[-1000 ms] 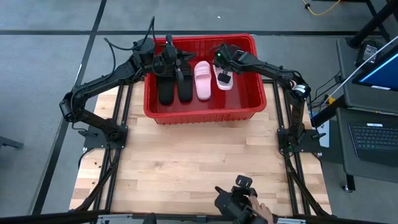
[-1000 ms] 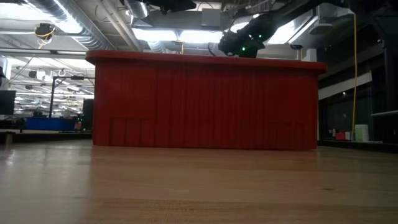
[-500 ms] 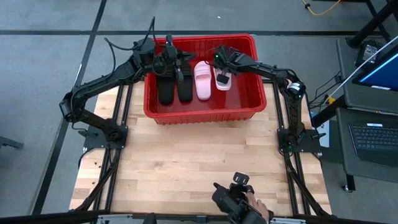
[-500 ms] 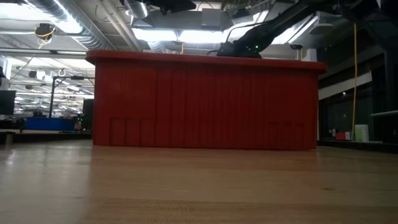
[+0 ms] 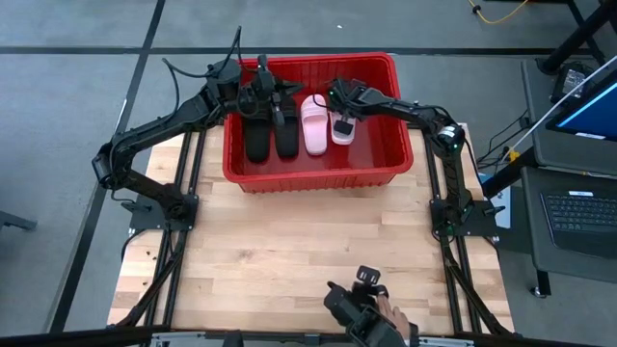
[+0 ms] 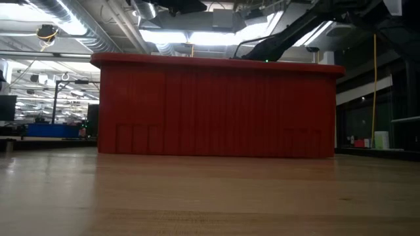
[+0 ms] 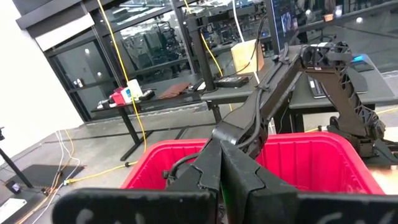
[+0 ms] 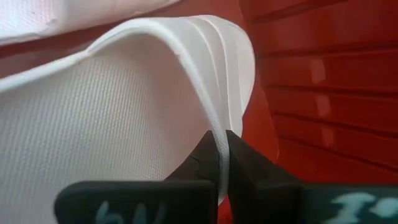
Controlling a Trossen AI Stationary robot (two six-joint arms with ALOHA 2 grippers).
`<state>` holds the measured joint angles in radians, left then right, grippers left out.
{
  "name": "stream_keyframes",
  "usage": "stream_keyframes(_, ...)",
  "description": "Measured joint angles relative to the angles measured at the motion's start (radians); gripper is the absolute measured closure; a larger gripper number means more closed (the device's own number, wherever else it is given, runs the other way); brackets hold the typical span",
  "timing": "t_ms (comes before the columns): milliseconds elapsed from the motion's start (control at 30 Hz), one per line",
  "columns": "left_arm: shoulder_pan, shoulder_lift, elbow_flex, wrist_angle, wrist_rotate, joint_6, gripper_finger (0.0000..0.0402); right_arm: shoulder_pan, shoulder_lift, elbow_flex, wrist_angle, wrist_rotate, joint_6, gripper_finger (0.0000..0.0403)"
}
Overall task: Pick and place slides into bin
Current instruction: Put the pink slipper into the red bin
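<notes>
now the right gripper (image 5: pixel 339 104) sits low in the bin (image 5: pixel 386 166), pinched shut on the last pink slide (image 8: pixel 124 118); next, let go. left gripper (image 5: pixel 273 99) unclear.

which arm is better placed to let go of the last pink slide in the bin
The right. Its gripper is already shut on the pink slide inside the red bin, beside the other pink slide. The left gripper sits over the black slides.
</notes>
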<state>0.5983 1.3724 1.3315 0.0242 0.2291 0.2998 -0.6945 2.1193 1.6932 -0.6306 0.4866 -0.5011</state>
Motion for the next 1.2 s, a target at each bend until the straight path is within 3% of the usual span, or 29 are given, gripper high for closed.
stream_keyframes(400, -0.001, 0.0, 0.0, -0.009, 0.0, -0.002, 0.04, -0.001, 0.002, 0.0, 0.036, 0.0, -0.003, 0.0389)
stream_keyframes(1200, -0.001, 0.0, 0.0, -0.03, 0.001, -0.026, 0.04, -0.001, 0.002, 0.0, 0.018, 0.0, -0.057, 0.0263)
